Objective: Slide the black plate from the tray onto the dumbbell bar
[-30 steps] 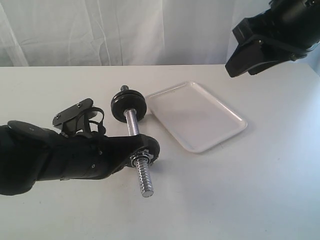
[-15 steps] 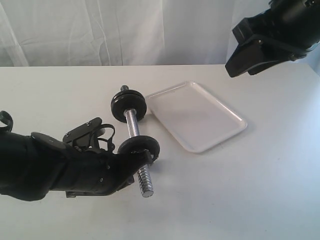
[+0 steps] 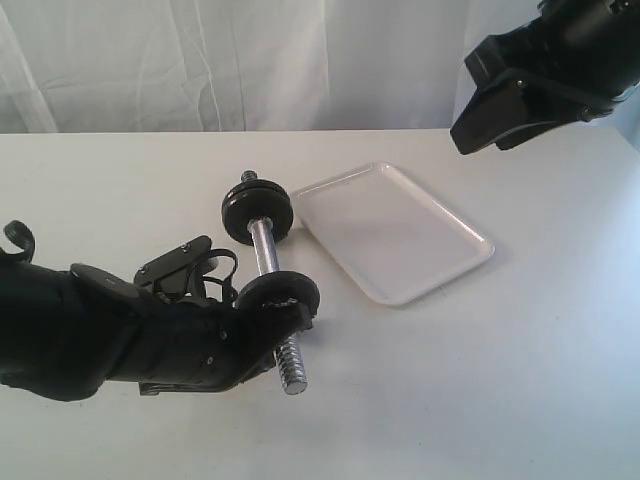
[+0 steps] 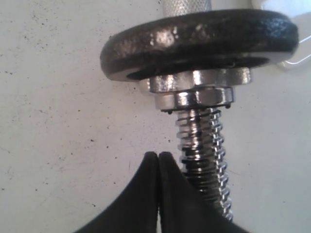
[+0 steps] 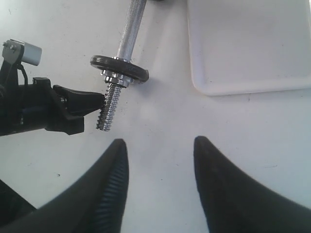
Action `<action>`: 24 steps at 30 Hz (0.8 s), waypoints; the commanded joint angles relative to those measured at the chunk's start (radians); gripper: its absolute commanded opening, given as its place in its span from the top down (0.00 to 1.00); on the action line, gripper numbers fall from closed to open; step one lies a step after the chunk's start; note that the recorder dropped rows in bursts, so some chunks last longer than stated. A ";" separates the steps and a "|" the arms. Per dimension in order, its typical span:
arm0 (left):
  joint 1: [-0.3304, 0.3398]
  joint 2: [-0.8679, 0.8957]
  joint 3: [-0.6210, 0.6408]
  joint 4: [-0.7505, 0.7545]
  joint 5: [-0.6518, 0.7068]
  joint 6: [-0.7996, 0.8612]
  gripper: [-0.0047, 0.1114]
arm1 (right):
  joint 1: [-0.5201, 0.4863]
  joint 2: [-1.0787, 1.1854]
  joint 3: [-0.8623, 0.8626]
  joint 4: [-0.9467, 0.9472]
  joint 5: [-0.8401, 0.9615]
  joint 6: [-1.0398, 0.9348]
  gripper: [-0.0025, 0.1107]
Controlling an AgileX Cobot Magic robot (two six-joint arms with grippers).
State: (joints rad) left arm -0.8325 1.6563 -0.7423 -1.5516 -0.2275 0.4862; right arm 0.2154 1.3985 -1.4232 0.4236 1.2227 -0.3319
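Two black plates sit on the dumbbell bar (image 3: 263, 248) beside the tray (image 3: 400, 240).

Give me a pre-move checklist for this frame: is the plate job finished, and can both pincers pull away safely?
1. Disc seated: ok, the black plate is on the dumbbell bar.
2. Source cleared: ok, no disc lies on the tray.
3. Retainer on: ok, a silver collar nut sits against the plate.
4. Contact with the bar: cannot tell. The left pincer is shut, with its tips right beside the threaded end and possibly touching it.
5. Other arm out of the way: ok, the right pincer is open, raised and holds nothing.
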 commanded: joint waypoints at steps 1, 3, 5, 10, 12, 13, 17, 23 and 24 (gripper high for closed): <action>-0.006 -0.003 -0.004 -0.005 0.012 -0.002 0.96 | -0.008 -0.008 0.008 0.005 -0.002 0.004 0.61; -0.006 -0.003 -0.004 -0.005 0.016 -0.007 0.96 | -0.008 -0.008 0.008 0.005 -0.002 0.004 0.61; -0.006 -0.003 -0.006 -0.005 0.019 -0.024 0.96 | -0.008 -0.008 0.008 0.005 -0.002 0.004 0.61; -0.006 -0.003 -0.049 0.019 0.044 -0.015 0.96 | -0.008 -0.008 0.008 0.005 -0.002 0.004 0.61; -0.006 -0.003 -0.050 0.019 0.041 -0.015 0.96 | -0.008 -0.008 0.008 0.005 -0.002 0.004 0.61; -0.006 0.001 -0.050 0.019 0.038 0.006 0.96 | -0.008 -0.008 0.008 0.005 -0.002 0.004 0.61; -0.006 0.009 -0.050 0.019 0.040 0.002 0.96 | -0.008 -0.008 0.008 0.005 -0.002 0.004 0.61; -0.006 0.009 -0.050 0.019 0.038 0.009 0.96 | -0.008 -0.008 0.008 0.005 -0.002 0.004 0.61; -0.006 0.009 -0.050 0.019 0.034 0.016 0.96 | -0.008 -0.008 0.008 0.005 -0.002 0.004 0.61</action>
State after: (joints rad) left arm -0.8331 1.6677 -0.7909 -1.5284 -0.2034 0.4869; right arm 0.2154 1.3985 -1.4232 0.4254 1.2227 -0.3319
